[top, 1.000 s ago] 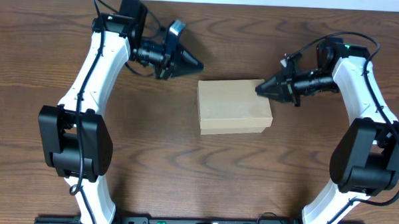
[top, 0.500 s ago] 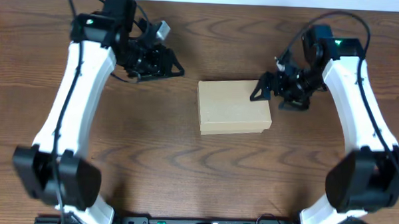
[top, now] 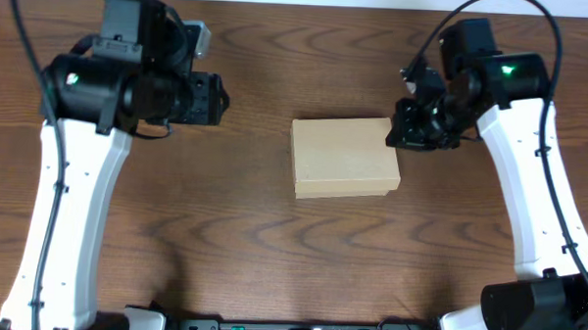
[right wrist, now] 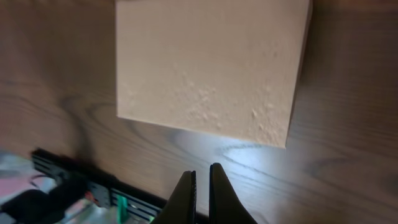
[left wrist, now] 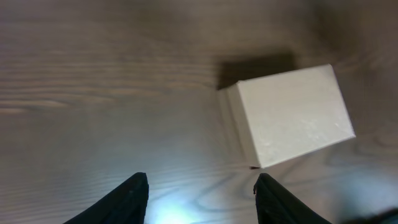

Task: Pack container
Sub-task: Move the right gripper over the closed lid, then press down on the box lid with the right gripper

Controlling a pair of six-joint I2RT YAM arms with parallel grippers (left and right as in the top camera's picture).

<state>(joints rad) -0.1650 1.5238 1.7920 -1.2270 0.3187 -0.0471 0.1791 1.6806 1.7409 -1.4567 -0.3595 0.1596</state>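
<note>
While the small rectangular tan cardboard box (top: 343, 157) lay near the middle of the dark brown wooden table (top: 271, 252), its top flat and closed, neither gripper had hold of it. The box sat with its long sides running left to right, and a thin strip of its near wall showed in the overhead view.

The left gripper (left wrist: 200, 183) hung over bare wood well apart from the box, off to its left. Its two black fingers (left wrist: 132, 198) stood about halfway spread, with only the table grain and a patch of glare between them. In the left wrist view the box lay up and to the right of the tips, clear of both.

The right gripper (right wrist: 201, 186) was at the box's right end, by the far corner as seen from overhead. Its fingers (right wrist: 219, 194) were pressed almost together, only a thin dark line between them, and they gripped nothing. In the right wrist view the tips showed against the table just beyond the box's edge, not touching the cardboard.
</note>
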